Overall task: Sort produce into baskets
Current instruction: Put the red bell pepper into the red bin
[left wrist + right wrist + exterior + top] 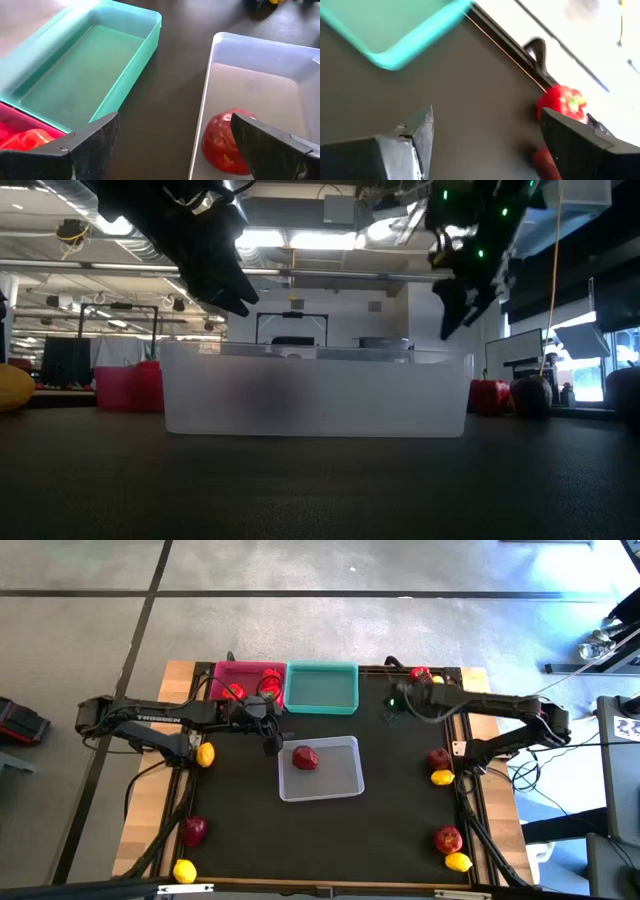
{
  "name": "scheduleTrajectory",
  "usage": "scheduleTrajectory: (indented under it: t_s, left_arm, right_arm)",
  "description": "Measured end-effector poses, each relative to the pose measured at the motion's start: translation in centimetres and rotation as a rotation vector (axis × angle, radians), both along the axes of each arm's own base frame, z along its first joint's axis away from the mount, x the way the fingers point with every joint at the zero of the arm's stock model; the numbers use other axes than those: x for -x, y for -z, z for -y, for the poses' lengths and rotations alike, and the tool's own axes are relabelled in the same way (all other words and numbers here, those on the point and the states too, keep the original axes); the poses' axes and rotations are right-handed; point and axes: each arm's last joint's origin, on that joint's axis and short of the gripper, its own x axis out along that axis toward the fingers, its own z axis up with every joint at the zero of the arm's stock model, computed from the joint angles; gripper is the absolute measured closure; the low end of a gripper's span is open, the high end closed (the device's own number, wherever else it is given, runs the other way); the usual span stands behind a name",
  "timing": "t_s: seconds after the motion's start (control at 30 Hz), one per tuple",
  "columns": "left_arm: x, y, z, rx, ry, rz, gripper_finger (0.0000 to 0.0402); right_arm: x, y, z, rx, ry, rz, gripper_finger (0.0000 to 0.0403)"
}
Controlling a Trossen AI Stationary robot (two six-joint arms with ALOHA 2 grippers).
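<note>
Translucent grey-white basket [315, 392] sits mid-surface, one dark red apple [305, 757] inside — your left gripper [272, 736] hangs at its edge, jaws wide, empty. Right gripper [397, 705] hovers beside the smooth teal basket [321, 688], jaws spread, empty. Glossy peppers [268, 682] fill the pink basket [226, 673]; lemons [441, 777] lie scattered.

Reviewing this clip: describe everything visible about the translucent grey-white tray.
The translucent grey-white tray is a shallow rectangular plastic bin with rounded corners and low, frosted-looking walls. It sits flat on the black table mat, near the middle, slightly skewed, just in front of the teal tray without touching it. One dark red apple rests inside, close to its rear left corner; the rest of its floor is bare. The left gripper, open, is just outside its left rear corner, not touching it.
</note>
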Motion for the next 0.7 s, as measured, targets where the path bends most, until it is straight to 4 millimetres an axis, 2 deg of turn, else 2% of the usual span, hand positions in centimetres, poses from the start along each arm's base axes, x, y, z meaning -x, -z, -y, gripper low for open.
scheduleTrajectory:
  t_s: [0.17, 0.37, 0.7]
  left_arm:
    - [0.0, 0.0, 0.0, -0.002, 0.002, 0.002, 0.0025]
    - [-0.2, -0.3, 0.0, -0.019, 0.01, 0.035, 0.0025]
    - [-0.3, -0.3, 0.0, -0.025, 0.014, 0.039, 0.0025]
  right_arm:
    - [2.1, 1.6, 2.9, -0.065, 0.093, -0.066, 0.0111]
    - [3.0, 1.5, 4.8, -0.04, 0.136, -0.083, 0.0111]
    - [3.1, 1.3, 5.6, 0.026, 0.079, -0.143, 0.0111]
